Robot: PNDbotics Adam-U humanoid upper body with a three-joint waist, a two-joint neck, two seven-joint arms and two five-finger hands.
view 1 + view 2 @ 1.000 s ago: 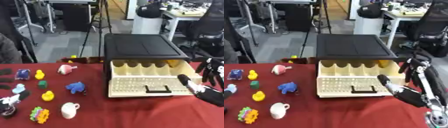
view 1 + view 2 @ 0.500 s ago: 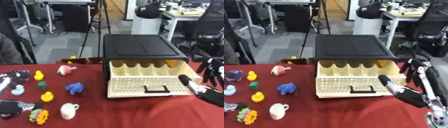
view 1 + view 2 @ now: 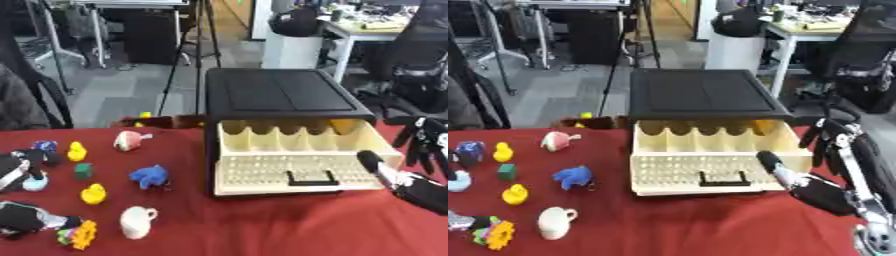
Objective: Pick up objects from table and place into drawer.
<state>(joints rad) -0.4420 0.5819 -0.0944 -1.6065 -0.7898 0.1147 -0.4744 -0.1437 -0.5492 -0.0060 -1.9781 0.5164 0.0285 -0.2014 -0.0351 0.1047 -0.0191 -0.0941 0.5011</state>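
Red cloth over the desk (image 3: 262,225), with small toys scattered on its left part and a cream drawer (image 3: 297,167) pulled open from a black cabinet (image 3: 280,95) at the centre. Nothing seen lying behind the drawer's perforated front panel; a yellow shape at its back right corner, hard to make out.

Among the toys: a blue elephant-like figure (image 3: 149,176), 2 yellow ducks (image 3: 93,193) (image 3: 77,150), a green cube (image 3: 83,171), a pink-and-white piece (image 3: 128,140), a white mug (image 3: 137,222) and a yellow flower-like toy (image 3: 81,235). All apart from one another, well left of the drawer.

Left hand (image 3: 26,216) low at the left edge, just beside the flower toy; cannot tell whether curled or relaxed. Right hand (image 3: 785,172) at the drawer's right front corner, fingers straight, grasping nothing.

Judged light, probably plastic or rubber, unlikely to break. Mug probably hard and smooth, best taken round the body or by the handle. Ducks and elephant best pinched across the body. Cube by 2 opposite faces.
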